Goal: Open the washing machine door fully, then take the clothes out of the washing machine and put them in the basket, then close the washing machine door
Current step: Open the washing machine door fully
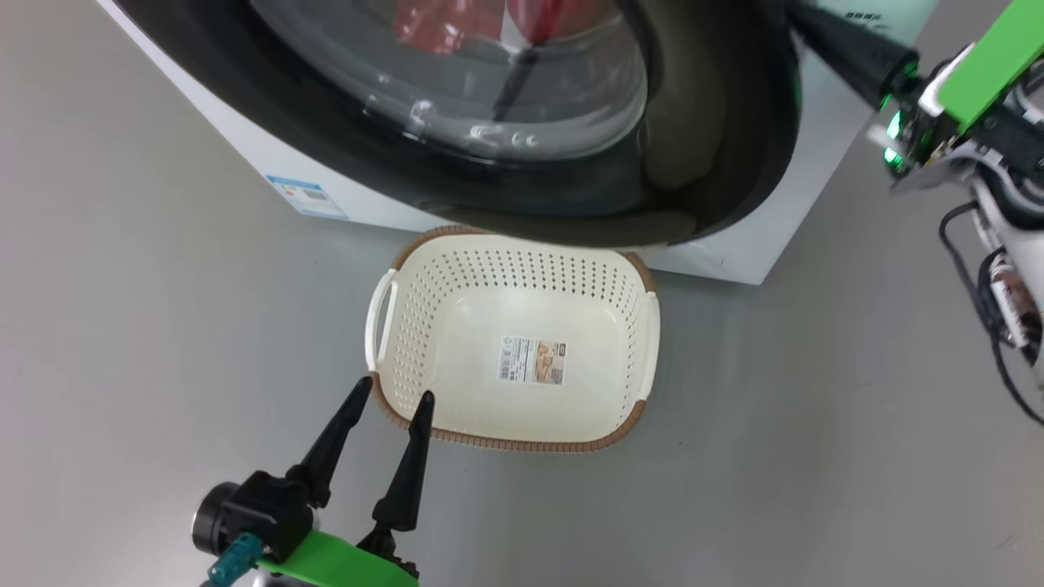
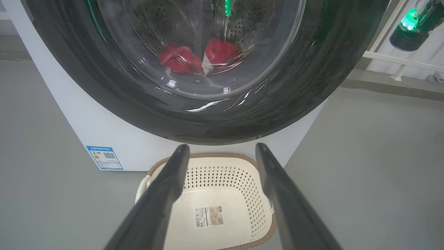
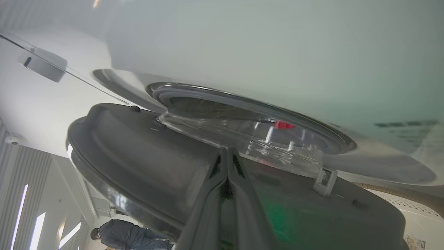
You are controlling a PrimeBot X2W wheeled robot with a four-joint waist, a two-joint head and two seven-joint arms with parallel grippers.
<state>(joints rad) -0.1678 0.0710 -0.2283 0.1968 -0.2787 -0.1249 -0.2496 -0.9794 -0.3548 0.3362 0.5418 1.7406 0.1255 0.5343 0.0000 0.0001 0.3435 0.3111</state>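
Black-rimmed round glass door (image 1: 326, 147) ajar, opening step in hand; my right gripper (image 3: 227, 154), pressed together, sits behind it. Left gripper (image 1: 394, 393) spread by cream perforated basket (image 1: 408, 326). Next: swing door wider.

Red clothes (image 2: 180, 62), cream perforated basket (image 1: 424, 318), black door (image 1: 718, 122), white washing machine (image 2: 104, 128)

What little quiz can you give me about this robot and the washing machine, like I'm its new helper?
1. True or false: the bright red fabric clothes lie in the cream-white perforated plastic basket.
2. The left pincer is: A open, B shut, C holding cloth.
3. Fill in: the shut right pincer points along the inner side of the round glossy black-rimmed glass ____.
Key: 1 false; 2 A; 3 door.
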